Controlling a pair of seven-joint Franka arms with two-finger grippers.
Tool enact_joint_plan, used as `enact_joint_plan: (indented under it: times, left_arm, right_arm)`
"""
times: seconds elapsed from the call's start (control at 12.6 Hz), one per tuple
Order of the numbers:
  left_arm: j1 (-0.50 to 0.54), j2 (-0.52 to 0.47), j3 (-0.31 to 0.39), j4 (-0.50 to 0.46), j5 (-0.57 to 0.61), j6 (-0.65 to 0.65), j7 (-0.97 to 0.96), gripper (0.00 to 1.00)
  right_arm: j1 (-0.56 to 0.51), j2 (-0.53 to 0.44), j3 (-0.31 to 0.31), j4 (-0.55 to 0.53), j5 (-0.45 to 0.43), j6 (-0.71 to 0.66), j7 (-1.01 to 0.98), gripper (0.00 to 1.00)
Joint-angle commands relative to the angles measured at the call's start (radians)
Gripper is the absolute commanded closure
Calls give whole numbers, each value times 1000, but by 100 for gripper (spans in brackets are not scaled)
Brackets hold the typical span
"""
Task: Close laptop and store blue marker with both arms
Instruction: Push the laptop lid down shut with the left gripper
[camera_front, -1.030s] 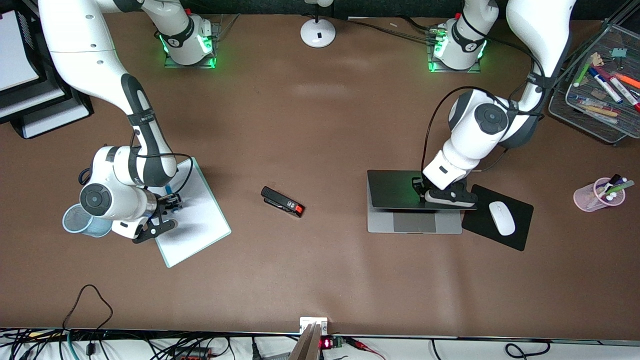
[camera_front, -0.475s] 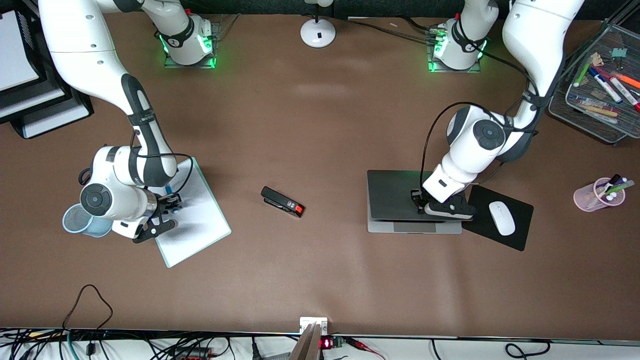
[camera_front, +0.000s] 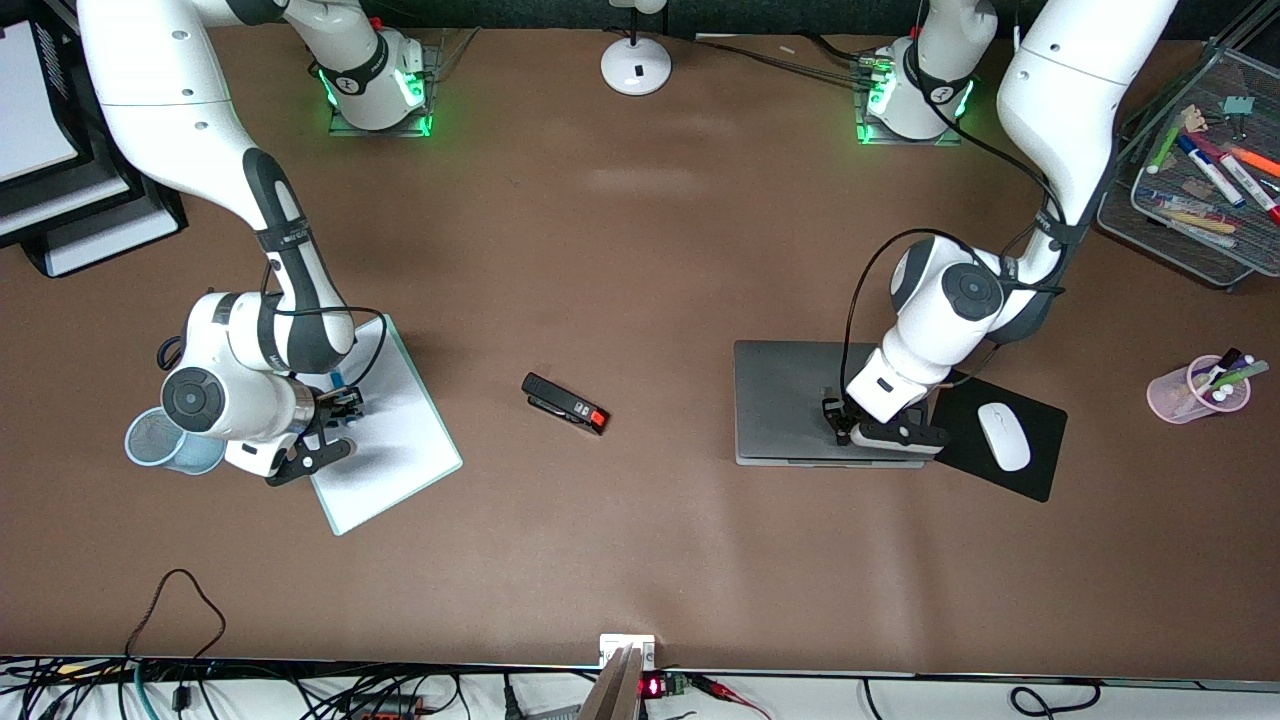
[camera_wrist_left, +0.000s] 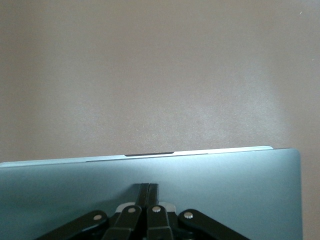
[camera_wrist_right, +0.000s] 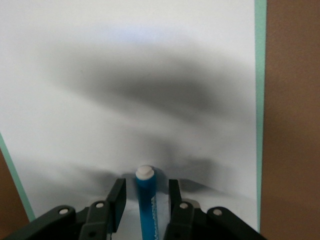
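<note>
The silver-grey laptop (camera_front: 785, 400) lies toward the left arm's end of the table with its lid down flat or nearly flat on its base. My left gripper (camera_front: 833, 420) is shut, its fingertips pressed on the lid near the front edge, as the left wrist view shows (camera_wrist_left: 149, 188) on the lid (camera_wrist_left: 235, 185). The blue marker (camera_front: 335, 381) lies on the white clipboard (camera_front: 400, 440). My right gripper (camera_front: 340, 402) is open and low over the clipboard. In the right wrist view its fingers (camera_wrist_right: 118, 192) stand on either side of the marker (camera_wrist_right: 147, 205), apart from it.
A black stapler (camera_front: 565, 404) lies mid-table. A blue mesh cup (camera_front: 150, 440) stands beside the right arm's wrist. A white mouse (camera_front: 1003, 436) sits on a black mousepad (camera_front: 1045, 475) beside the laptop. A pink pen cup (camera_front: 1190, 392) and a wire tray (camera_front: 1180, 225) are at the left arm's end.
The laptop lid has gone from half open to down on its base, with my left gripper following it down. The right arm has not moved.
</note>
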Motion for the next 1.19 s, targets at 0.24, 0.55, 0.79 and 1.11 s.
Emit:
enact_joint_plan:
  times: [0.24, 0.55, 0.79, 1.11]
  left_arm:
    - [-13, 77, 13, 68, 33, 3, -5, 100]
    - [-14, 110, 16, 68, 33, 57, -5, 100]
    - [-14, 112, 19, 68, 35, 58, -5, 100]
    - [-14, 114, 19, 68, 36, 58, -5, 100]
  right_arm:
    - [-5, 10, 4, 1, 7, 3, -18, 61]
    - [-3, 10, 4, 3, 9, 3, -16, 62]
    - [-3, 10, 4, 3, 9, 1, -21, 72]
    - [-3, 10, 6, 3, 9, 3, -30, 83]
